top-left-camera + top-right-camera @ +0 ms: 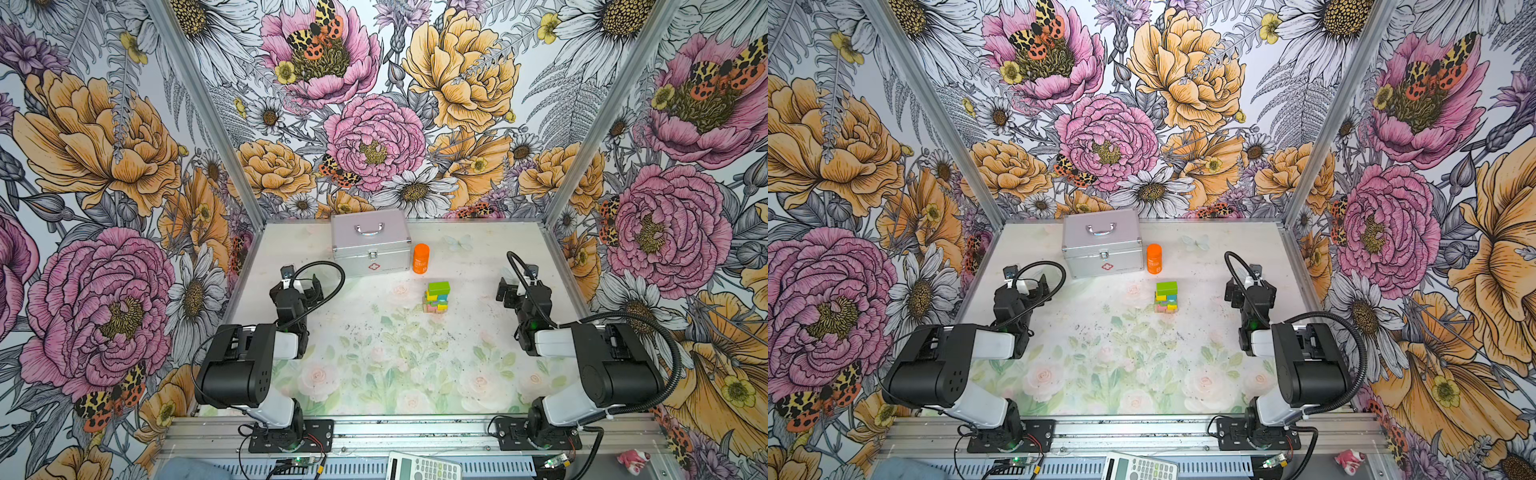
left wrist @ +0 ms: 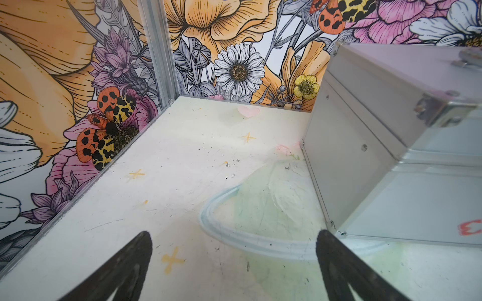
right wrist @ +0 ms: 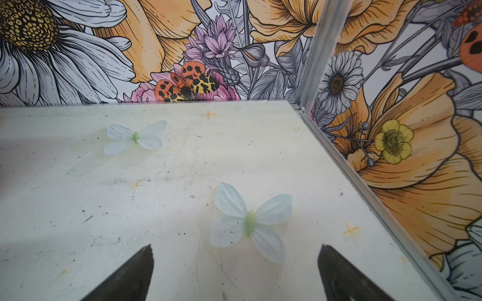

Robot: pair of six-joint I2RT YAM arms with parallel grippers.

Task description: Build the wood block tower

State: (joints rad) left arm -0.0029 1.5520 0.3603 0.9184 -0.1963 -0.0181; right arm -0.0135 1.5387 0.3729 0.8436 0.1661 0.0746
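Observation:
The tower (image 1: 437, 297) (image 1: 1166, 297) of wood blocks stands upright mid-table in both top views, with tan and pink pieces at its base, yellow and teal blocks in the middle and a lime-green bar (image 1: 439, 287) on top. My left gripper (image 1: 308, 289) (image 2: 233, 234) hovers far to the tower's left, open and empty over bare table. On the far side of the tower, near the right wall, my right gripper (image 3: 234, 247) (image 1: 514, 291) is also open and empty. Neither wrist view shows the tower.
A silver metal case (image 1: 370, 243) (image 2: 391, 146) stands at the back, close beside my left gripper. An orange bottle (image 1: 421, 258) stands just behind the tower. Printed butterflies (image 3: 250, 221) mark the mat. Walls enclose three sides.

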